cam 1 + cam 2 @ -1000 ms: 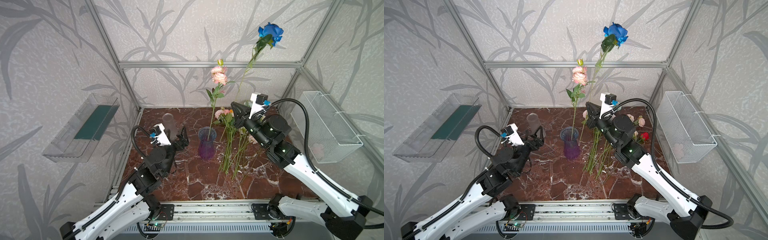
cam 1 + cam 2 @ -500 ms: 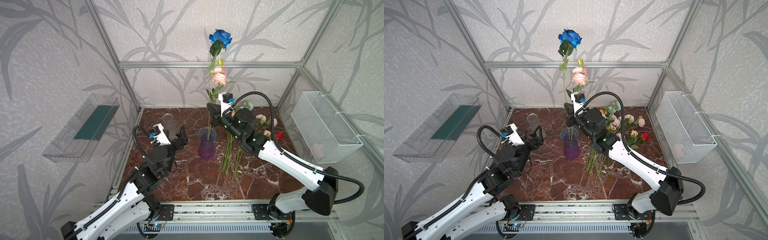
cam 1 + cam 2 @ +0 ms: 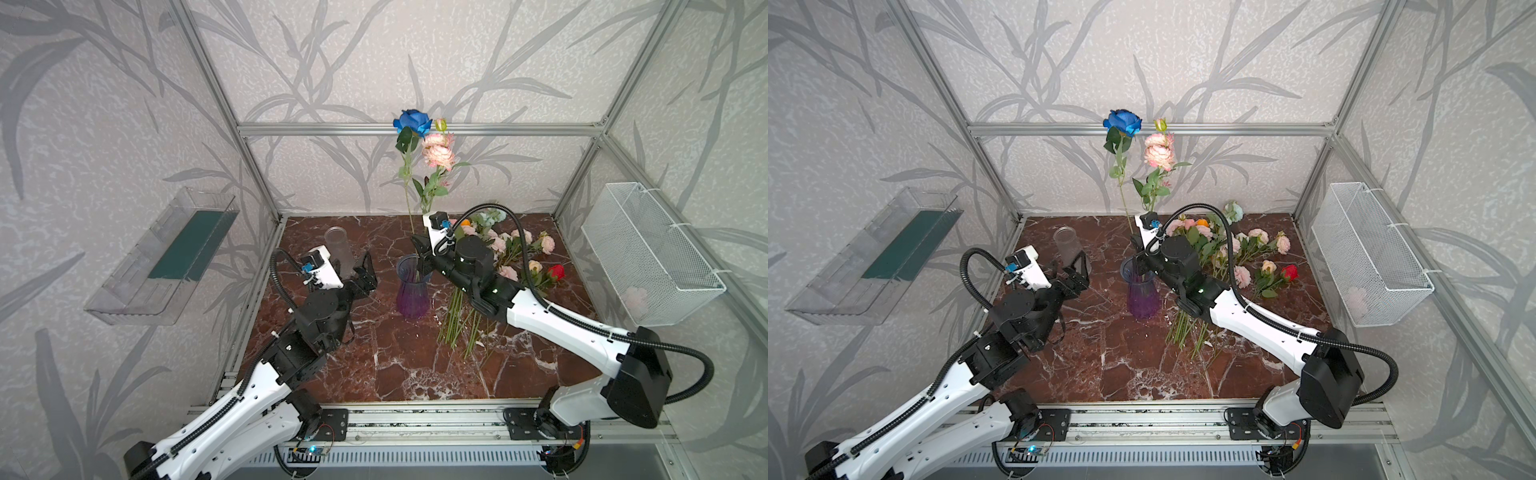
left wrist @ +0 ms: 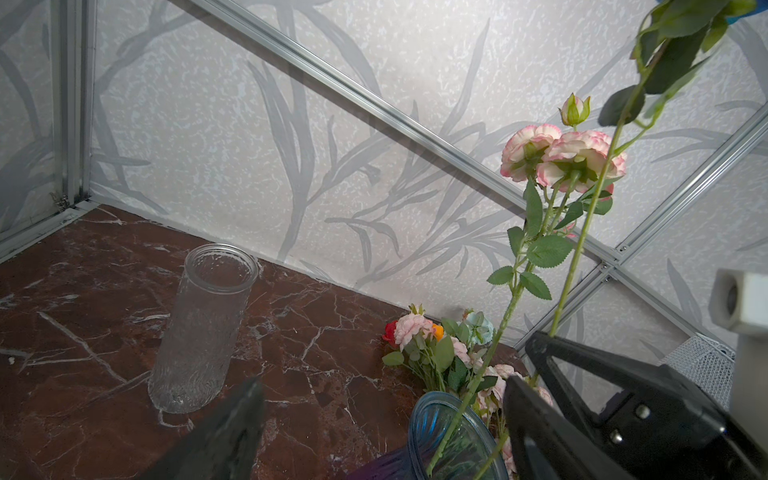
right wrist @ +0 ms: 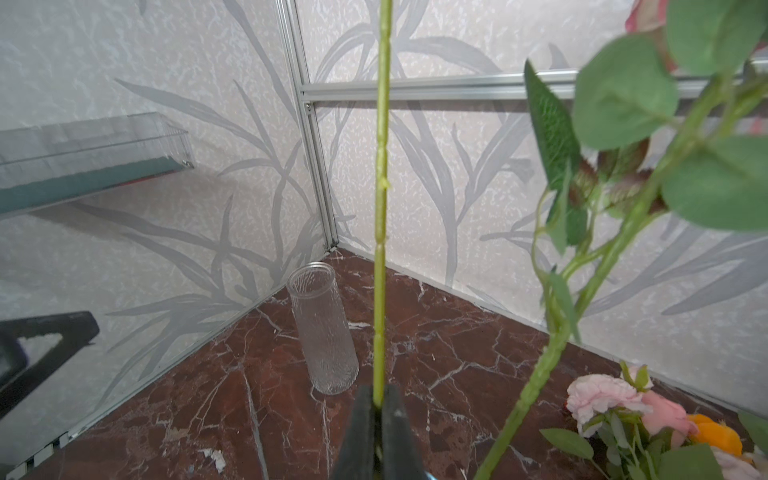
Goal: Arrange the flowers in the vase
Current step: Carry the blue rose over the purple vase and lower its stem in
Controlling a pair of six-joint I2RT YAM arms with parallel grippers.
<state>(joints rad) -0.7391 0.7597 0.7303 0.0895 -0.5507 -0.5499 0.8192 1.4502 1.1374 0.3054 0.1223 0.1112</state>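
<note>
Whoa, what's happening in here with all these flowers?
A two-armed robot is putting flowers in a vase. Its right hand is shut on the stem of a blue rose, held upright with its lower end seemingly inside the purple vase, where a pink flower already stands. The left hand hangs open, holding nothing, near a clear glass vase. More flowers lie in a pile on the marble table.

Bright, even, soft light all round, shadows on the desk (image 3: 395, 365) faint. Both top views keep lines straight out to the edges. In the right wrist view, close leaves (image 5: 623, 91) blur; far wall (image 5: 457, 187) sharp.
</note>
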